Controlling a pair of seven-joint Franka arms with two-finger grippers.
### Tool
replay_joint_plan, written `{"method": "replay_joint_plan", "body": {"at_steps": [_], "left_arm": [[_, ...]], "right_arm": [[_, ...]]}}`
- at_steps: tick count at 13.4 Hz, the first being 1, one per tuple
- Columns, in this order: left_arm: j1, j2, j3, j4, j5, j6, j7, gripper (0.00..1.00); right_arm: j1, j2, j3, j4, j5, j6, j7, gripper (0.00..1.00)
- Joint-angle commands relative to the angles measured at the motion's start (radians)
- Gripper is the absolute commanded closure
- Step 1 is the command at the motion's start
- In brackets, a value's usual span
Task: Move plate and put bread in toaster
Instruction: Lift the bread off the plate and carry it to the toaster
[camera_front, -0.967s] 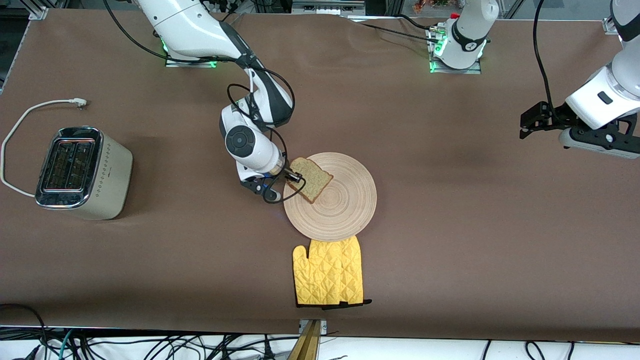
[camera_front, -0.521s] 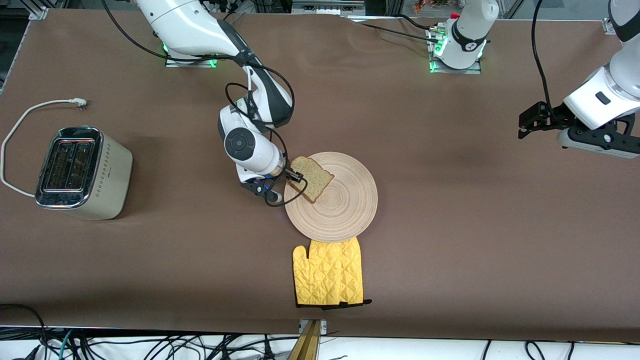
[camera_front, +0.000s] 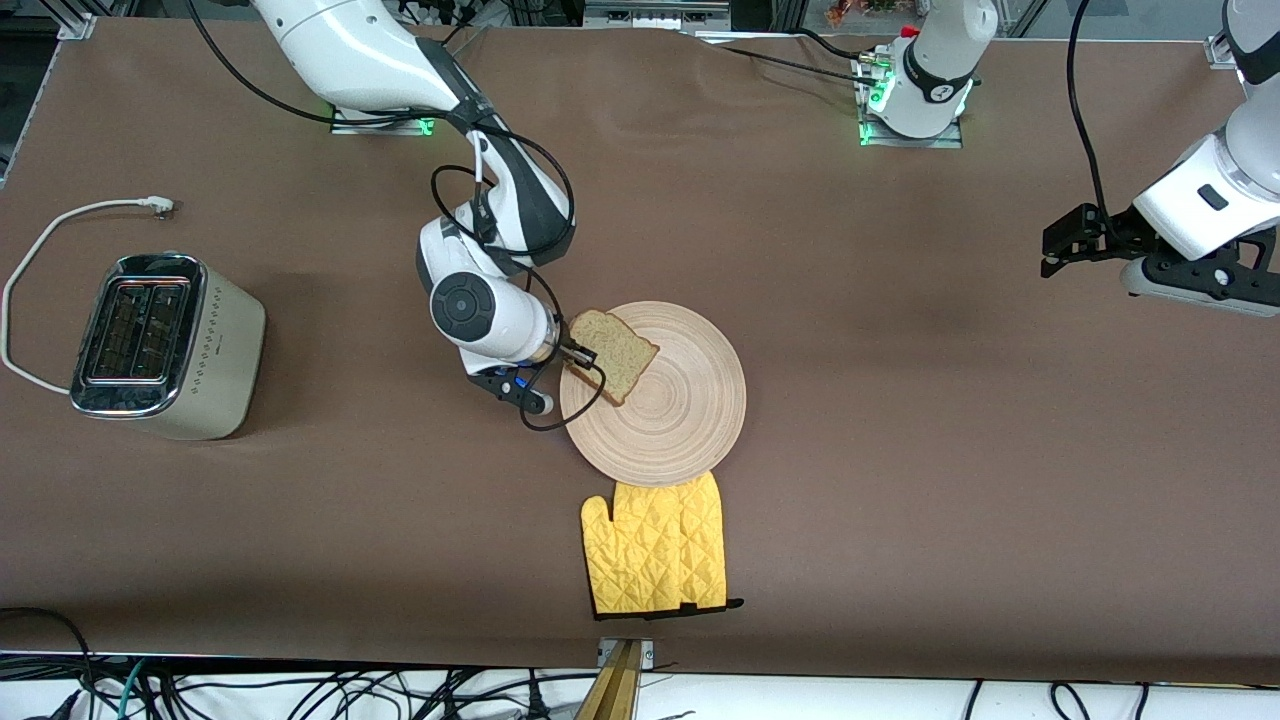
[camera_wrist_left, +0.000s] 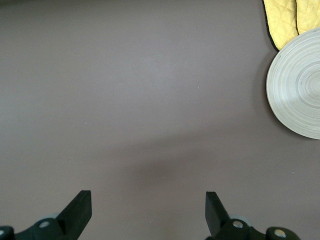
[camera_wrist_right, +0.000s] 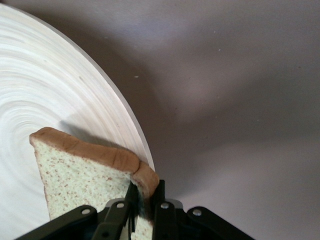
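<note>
The bread (camera_front: 612, 363) is a speckled tan slice, pinched at one crust corner by my right gripper (camera_front: 580, 357), which is shut on it. The slice hangs tilted over the edge of the round wooden plate (camera_front: 685, 420), at the plate's side toward the right arm's end. In the right wrist view the fingers (camera_wrist_right: 164, 210) clamp the bread's (camera_wrist_right: 85, 175) crust, and it casts a shadow on the plate (camera_wrist_right: 45, 95). The cream toaster (camera_front: 165, 345) stands toward the right arm's end of the table. My left gripper (camera_front: 1062, 254) waits open above bare table, and its own view shows the fingers spread (camera_wrist_left: 147, 206).
A yellow quilted oven mitt (camera_front: 655, 548) lies nearer to the front camera than the plate, touching its rim. The toaster's white cord (camera_front: 60, 225) loops on the table beside it. Plate (camera_wrist_left: 300, 90) and mitt (camera_wrist_left: 285, 20) show in the left wrist view.
My right gripper has tightened on the bread and drifted a little toward the toaster's end of the table. The plate has shifted slightly the same way. The left arm barely moved.
</note>
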Motion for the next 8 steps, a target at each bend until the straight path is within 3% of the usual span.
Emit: {"method": "replay_joint_plan", "body": {"at_steps": [1, 6, 8], "left_arm": [[0.008, -0.012, -0.015, -0.002, 0.029, -0.013, -0.038, 0.00], [0.011, -0.014, -0.011, 0.000, 0.019, -0.039, -0.088, 0.00], [0.011, -0.012, -0.011, 0.000, 0.016, -0.043, -0.092, 0.00]], "right_arm": [[0.011, 0.063, 0.002, 0.010, -0.077, 0.038, -0.010, 1.00], [0.018, 0.087, 0.002, 0.011, -0.203, 0.030, -0.024, 1.00], [0.018, 0.078, 0.002, 0.014, -0.209, 0.019, -0.024, 1.00]]}}
